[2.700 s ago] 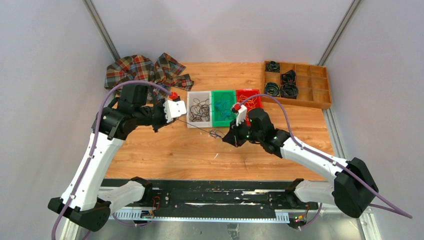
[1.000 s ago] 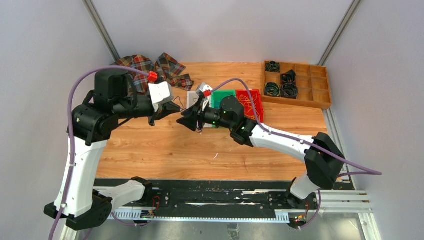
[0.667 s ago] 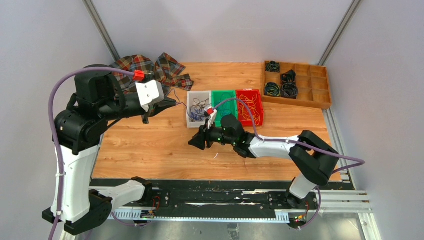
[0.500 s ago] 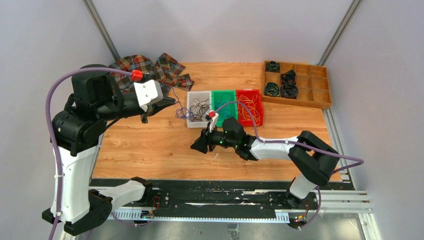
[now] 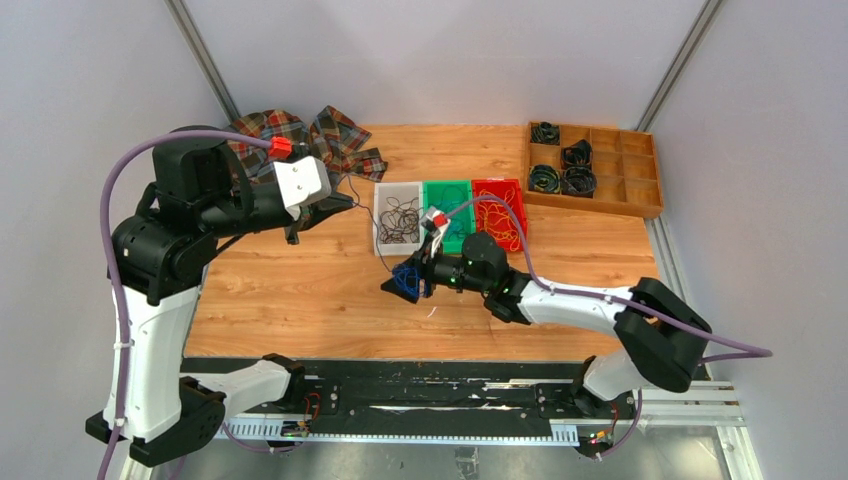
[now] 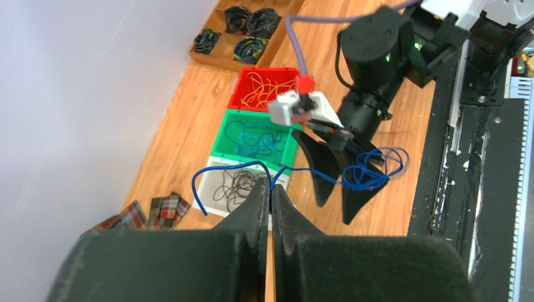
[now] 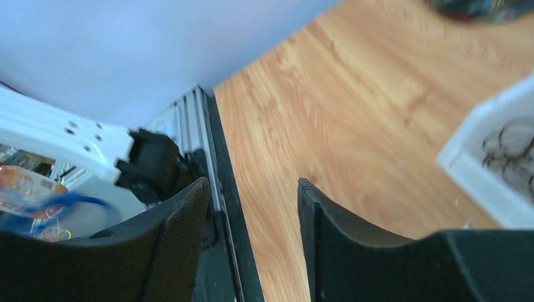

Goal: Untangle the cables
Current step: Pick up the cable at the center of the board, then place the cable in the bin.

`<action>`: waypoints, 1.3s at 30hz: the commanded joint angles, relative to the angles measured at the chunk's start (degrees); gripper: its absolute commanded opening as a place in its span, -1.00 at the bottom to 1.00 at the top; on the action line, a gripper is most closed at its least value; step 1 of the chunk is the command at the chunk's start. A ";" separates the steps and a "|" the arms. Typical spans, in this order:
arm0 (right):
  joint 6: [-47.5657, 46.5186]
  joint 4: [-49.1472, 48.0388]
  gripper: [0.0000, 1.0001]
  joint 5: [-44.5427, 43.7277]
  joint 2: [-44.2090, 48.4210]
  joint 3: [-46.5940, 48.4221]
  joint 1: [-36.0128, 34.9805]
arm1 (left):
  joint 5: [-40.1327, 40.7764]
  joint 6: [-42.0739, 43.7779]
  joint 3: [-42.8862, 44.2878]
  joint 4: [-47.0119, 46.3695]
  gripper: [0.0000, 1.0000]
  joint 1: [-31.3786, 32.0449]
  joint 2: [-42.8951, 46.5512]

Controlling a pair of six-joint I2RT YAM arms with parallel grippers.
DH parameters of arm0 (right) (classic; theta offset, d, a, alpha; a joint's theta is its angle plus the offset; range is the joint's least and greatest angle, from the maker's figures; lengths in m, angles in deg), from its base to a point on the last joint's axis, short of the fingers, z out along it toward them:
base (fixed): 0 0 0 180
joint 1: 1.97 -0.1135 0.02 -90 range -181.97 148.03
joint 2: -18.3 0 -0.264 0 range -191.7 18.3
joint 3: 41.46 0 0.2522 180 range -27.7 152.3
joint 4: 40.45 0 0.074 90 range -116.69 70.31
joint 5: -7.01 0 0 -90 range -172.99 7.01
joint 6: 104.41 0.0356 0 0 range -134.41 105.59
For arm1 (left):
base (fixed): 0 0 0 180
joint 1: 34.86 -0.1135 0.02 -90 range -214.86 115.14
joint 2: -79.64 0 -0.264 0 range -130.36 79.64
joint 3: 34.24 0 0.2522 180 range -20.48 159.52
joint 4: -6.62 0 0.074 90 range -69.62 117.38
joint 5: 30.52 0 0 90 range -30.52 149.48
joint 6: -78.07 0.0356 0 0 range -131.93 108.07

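Observation:
One blue cable [image 6: 371, 171] hangs between my two grippers. My left gripper [image 6: 271, 187] is shut on a thin stretch of it, and a short free end curls off to the left. From there the strand runs to a bunch of blue loops [image 5: 407, 277] draped over the fingers [image 6: 321, 170] of my right gripper [image 5: 400, 285], low over the table in front of the bins. In the right wrist view the right gripper [image 7: 252, 195] is open with only bare wood between its pads. The left gripper [image 5: 348, 203] is raised, left of the white bin.
Three bins stand in a row: a white bin [image 5: 382, 240] with dark wires, a green bin [image 5: 447, 247] with blue ones, a red bin [image 5: 523, 230] with yellow-orange ones. A wooden tray [image 5: 640, 195] of black coils is at the back right. A plaid cloth [image 5: 300, 140] lies back left.
The right gripper has swung left in front of the bins and its jaws have spread wider. The blue loops now hang on its fingers. The left arm rose.

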 commanded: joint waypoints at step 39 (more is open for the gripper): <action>-7.52 35.48 0.14 -51.11 33.51 -7.77 20.00 | 19.77 1.78 -2.64 -26.09 -0.99 9.86 -30.67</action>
